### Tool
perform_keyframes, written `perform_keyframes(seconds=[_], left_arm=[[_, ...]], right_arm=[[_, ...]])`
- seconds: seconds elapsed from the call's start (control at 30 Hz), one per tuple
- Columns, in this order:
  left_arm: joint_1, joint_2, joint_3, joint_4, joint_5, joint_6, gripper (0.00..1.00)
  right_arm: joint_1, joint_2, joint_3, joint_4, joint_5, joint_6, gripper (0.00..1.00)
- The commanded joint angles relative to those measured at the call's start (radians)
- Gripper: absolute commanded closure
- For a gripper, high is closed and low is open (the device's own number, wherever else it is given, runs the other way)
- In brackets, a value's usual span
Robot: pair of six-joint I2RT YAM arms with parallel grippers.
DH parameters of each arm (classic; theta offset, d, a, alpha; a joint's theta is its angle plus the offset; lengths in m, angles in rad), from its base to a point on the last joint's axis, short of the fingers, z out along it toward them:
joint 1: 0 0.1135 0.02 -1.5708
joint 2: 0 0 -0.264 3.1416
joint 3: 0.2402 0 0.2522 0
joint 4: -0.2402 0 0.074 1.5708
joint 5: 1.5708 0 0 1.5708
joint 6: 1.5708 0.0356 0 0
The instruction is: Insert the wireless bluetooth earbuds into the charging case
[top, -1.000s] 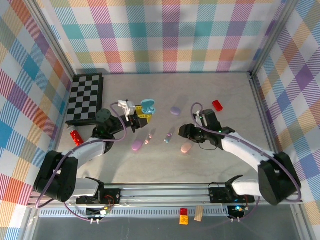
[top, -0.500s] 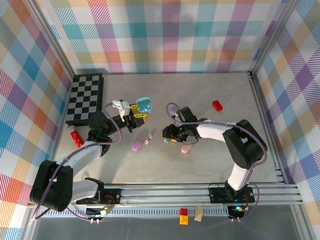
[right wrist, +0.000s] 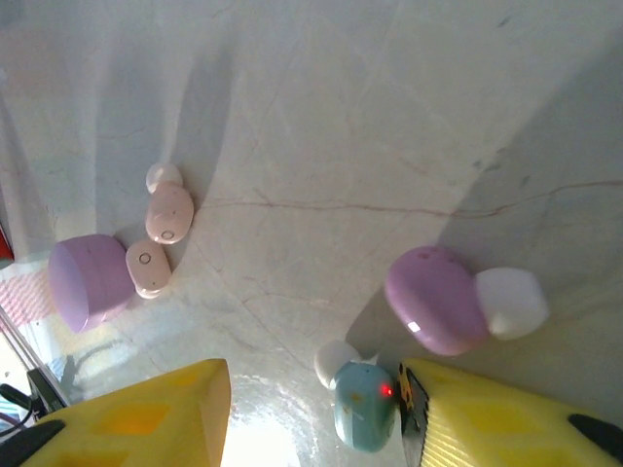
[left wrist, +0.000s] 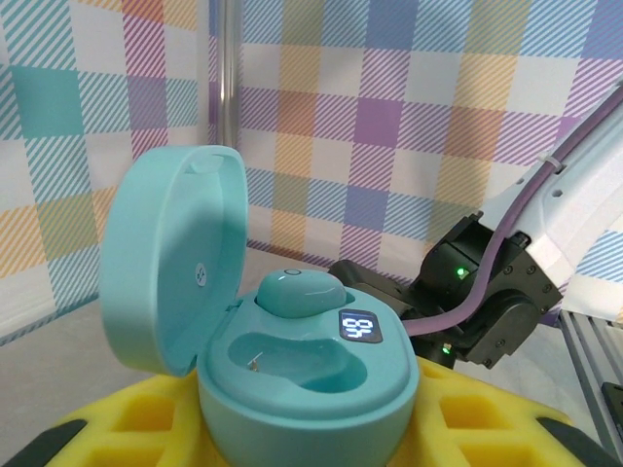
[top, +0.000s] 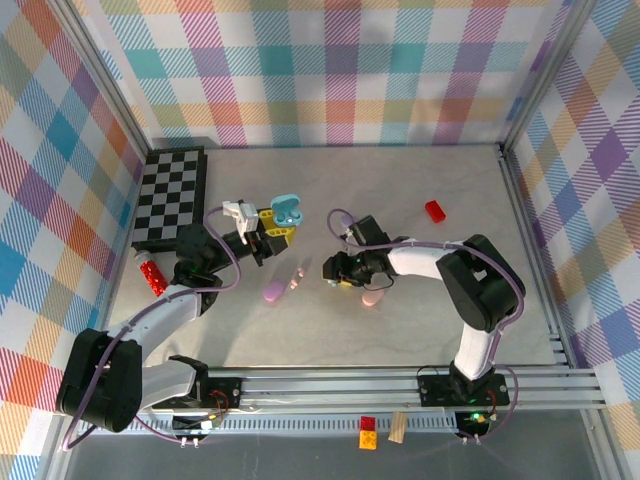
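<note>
We record: left arm [top: 165, 308] & right arm [top: 418, 262] w/ white link shells, black joint housings, lilac ext. cables; yellow moulded finger pads [right wrist: 146, 418], square recesses.

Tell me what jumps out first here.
The open teal charging case, gripped in the left tool mid-table, has one teal earbud seated and one slot empty. On the table, between the open yellow fingers of the right tool, lies a pale blue earbud showing a red light, a lilac earbud beside it.
</note>
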Motion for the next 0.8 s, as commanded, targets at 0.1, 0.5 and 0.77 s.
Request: perform_keyframes(seconds=[0.1,0.5,0.77], left_arm=[[0.017,-0.035,-0.001,-0.002,-0.005,0.005,0.63],[0.093,-0.051,-0.019,0.004,-0.074,0.000,0.64],[0.256,-0.038,-0.056,0.143,-0.104,-0.090,0.63]], right_arm=[[0.078,-0.033,0.023,-0.035,-0.021,0.032,0.52],[0.104,-0.088,0.115,-0.218,0.130,-0.155,0.52],[0.221,-0.021,0.277,-0.433,0.494,-0.272,0.53]])
